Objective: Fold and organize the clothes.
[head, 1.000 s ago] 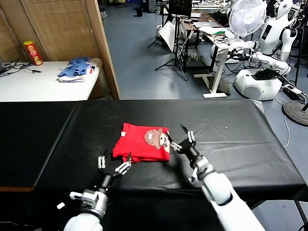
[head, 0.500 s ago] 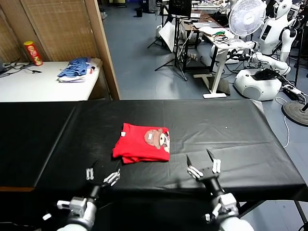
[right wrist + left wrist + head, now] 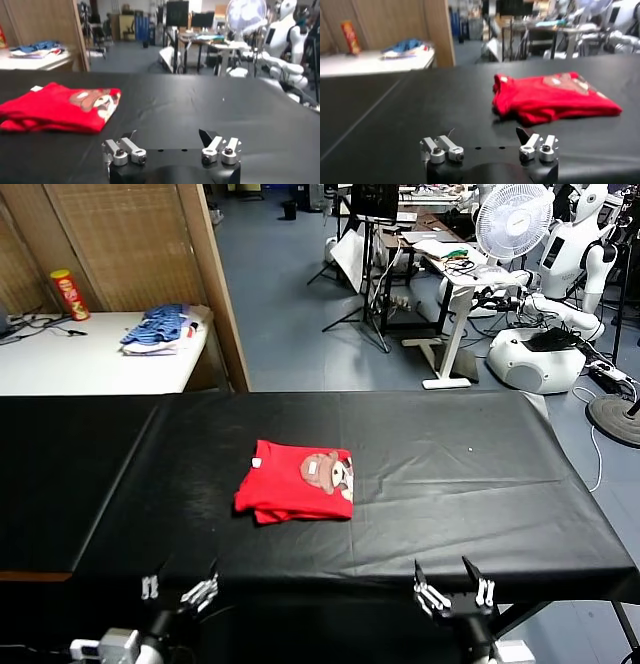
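Note:
The red T-shirt [image 3: 295, 481] lies folded into a small rectangle on the black table [image 3: 450, 484], cartoon print facing up at its right end. It also shows in the left wrist view [image 3: 555, 97] and the right wrist view [image 3: 57, 106]. My left gripper [image 3: 180, 588] is open and empty at the table's front edge, well short of the shirt. My right gripper [image 3: 453, 586] is open and empty at the front edge, to the right of the shirt. Neither touches the shirt.
A white side table [image 3: 80, 354] at the back left holds a blue striped pile of garments [image 3: 160, 327] and a red-and-yellow can [image 3: 68, 293]. A wooden partition [image 3: 215, 284] stands behind. Desks, a fan [image 3: 513, 221] and a white robot [image 3: 545, 334] lie beyond.
Both grippers have drawn back from the shirt's front corners to the table's front edge. The folded shirt has stayed where it lay.

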`<action>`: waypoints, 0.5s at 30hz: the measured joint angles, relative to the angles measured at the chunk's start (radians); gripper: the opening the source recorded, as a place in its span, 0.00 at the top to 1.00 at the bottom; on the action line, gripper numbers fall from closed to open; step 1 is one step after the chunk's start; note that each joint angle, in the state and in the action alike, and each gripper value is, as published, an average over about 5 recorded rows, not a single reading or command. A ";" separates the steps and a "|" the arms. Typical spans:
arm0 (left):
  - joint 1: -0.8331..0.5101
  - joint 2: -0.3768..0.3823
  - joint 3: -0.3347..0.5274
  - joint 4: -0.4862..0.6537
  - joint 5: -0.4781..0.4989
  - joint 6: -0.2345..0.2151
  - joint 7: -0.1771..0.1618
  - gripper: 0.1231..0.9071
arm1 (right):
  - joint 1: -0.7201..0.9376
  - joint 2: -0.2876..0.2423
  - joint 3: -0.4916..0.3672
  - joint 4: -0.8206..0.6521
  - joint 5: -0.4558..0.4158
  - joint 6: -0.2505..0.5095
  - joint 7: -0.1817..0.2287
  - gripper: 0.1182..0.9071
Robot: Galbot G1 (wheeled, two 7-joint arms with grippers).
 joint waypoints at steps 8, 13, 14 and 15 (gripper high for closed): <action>0.036 -0.002 -0.025 -0.047 -0.007 0.005 0.026 0.14 | -0.028 0.003 -0.014 0.023 -0.003 -0.028 0.011 0.14; 0.040 0.000 -0.026 -0.049 -0.013 0.000 0.024 0.14 | -0.029 0.005 -0.021 0.025 -0.010 -0.030 0.010 0.14; 0.042 0.001 -0.027 -0.049 -0.014 -0.002 0.024 0.14 | -0.029 0.005 -0.021 0.025 -0.010 -0.030 0.010 0.14; 0.044 0.001 -0.028 -0.049 -0.014 -0.003 0.024 0.14 | -0.030 0.005 -0.021 0.025 -0.010 -0.030 0.010 0.14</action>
